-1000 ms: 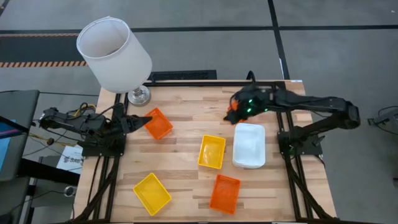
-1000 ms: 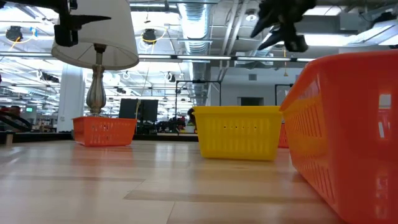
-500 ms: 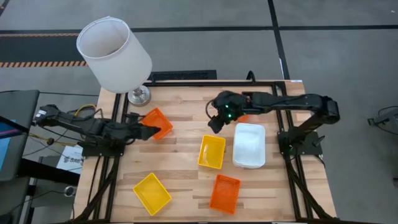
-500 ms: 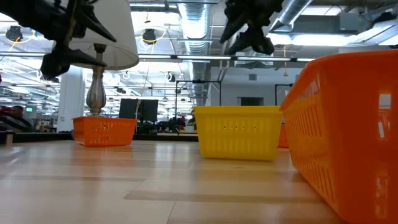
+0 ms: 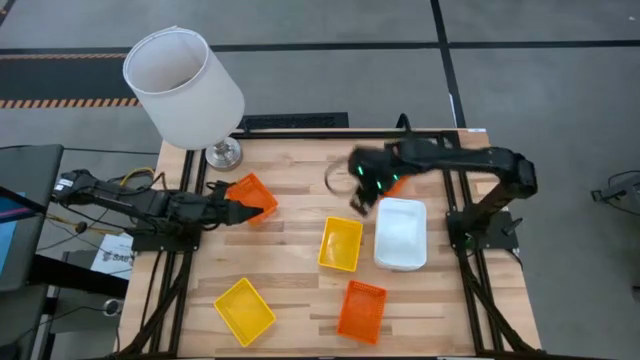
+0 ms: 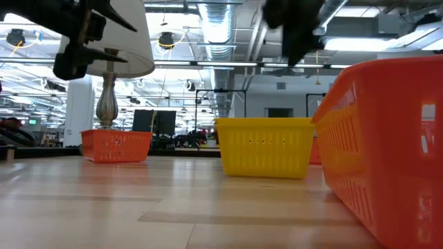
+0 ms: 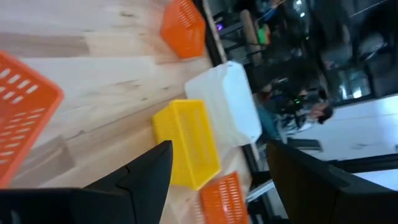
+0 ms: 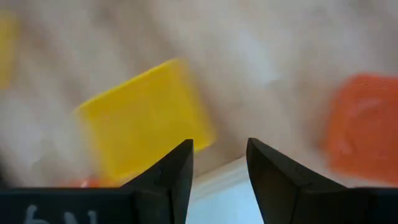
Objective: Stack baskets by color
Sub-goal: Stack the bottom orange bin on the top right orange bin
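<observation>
An orange basket (image 5: 250, 192) sits on the table's left part, and my left gripper (image 5: 262, 210) hangs open above its near rim, well clear of it in the low view (image 6: 90, 34). My right gripper (image 5: 360, 198) is open in the air, pointing steeply down, over the gap between a yellow basket (image 5: 340, 243) and a white basket (image 5: 400, 232). A second orange basket (image 5: 397, 186) is mostly hidden under the right arm. Another yellow basket (image 5: 244, 310) and another orange basket (image 5: 361, 310) rest flat near the front edge.
A lamp with a large white shade (image 5: 183, 88) stands on its metal foot (image 5: 223, 153) at the table's far left corner, close behind my left arm. Bare wood lies between the left orange basket and the middle yellow basket.
My right gripper has swung from the far right orange basket toward the table's left and near side, then back a little toward the white basket, tipping from a slant to steeply downward. My left gripper has reached toward the right over the left orange basket's near rim and dipped.
</observation>
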Motion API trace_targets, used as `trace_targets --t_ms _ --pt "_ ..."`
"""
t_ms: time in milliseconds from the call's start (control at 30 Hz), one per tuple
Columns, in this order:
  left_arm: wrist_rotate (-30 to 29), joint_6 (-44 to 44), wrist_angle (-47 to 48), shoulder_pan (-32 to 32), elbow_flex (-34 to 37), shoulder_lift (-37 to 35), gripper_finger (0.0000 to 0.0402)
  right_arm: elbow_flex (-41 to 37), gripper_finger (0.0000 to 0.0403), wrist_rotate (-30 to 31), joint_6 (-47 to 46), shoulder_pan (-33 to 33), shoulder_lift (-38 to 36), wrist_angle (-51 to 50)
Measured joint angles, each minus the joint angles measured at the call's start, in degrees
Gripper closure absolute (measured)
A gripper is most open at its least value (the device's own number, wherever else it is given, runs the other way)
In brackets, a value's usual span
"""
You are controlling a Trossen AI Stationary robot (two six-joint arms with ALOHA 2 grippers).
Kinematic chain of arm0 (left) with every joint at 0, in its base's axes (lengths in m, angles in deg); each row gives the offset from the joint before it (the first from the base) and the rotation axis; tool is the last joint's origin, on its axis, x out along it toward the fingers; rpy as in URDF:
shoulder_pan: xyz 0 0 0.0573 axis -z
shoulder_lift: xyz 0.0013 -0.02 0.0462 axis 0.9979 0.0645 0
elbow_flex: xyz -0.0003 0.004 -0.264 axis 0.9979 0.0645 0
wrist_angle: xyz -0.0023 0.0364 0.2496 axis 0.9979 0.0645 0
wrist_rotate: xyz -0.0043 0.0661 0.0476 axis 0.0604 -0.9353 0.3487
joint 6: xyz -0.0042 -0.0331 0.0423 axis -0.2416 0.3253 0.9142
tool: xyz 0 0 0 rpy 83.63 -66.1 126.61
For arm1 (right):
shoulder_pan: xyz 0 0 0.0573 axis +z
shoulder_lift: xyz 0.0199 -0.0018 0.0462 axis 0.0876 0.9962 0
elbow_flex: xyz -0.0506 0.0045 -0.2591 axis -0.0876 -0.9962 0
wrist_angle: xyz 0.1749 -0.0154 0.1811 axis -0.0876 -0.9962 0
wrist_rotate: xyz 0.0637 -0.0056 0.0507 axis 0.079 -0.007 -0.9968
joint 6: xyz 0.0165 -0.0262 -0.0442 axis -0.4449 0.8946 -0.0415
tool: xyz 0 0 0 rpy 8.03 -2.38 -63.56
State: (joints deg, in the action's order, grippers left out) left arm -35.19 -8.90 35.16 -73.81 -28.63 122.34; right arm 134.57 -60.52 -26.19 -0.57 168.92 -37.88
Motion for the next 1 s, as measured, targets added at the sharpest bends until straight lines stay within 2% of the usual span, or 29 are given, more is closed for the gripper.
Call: trace_targets --t_ms 100,233,367,467,633,800,1000 --pt "-0.60 0.02 -0.31 0.00 -0.02 -2.28 0.0155 0.02 0.0234 0.51 -6.32 8.96 -3.42 -0.86" --pt "-1.06 -0.02 -0.26 0.00 -0.02 -4.43 0.0155 0.09 0.0239 5.13 -22.42 22.22 -4.95 -1.18" --pt "-1.39 -0.02 -0.20 0.00 -0.02 -5.29 0.0155 0.11 0.0240 7.80 -37.24 32.92 -2.06 -1.93" --pt "-1.85 0.75 -0.18 0.00 -0.02 -5.29 0.0155 -0.02 0.0236 8.04 -41.19 37.77 2.98 -1.97" --pt "-2.13 1.37 0.27 0.00 -0.02 -5.25 0.0155 -0.02 0.0202 5.75 -41.33 40.19 11.08 -1.88" --pt "-2.17 1.99 0.29 0.00 -0.02 -5.25 0.0155 -0.02 0.0153 3.74 -37.60 39.18 16.22 -1.35" --pt "-1.29 2.43 0.34 0.00 0.00 -5.25 0.0155 -0.02 0.0146 3.50 -30.04 37.41 19.12 1.72"
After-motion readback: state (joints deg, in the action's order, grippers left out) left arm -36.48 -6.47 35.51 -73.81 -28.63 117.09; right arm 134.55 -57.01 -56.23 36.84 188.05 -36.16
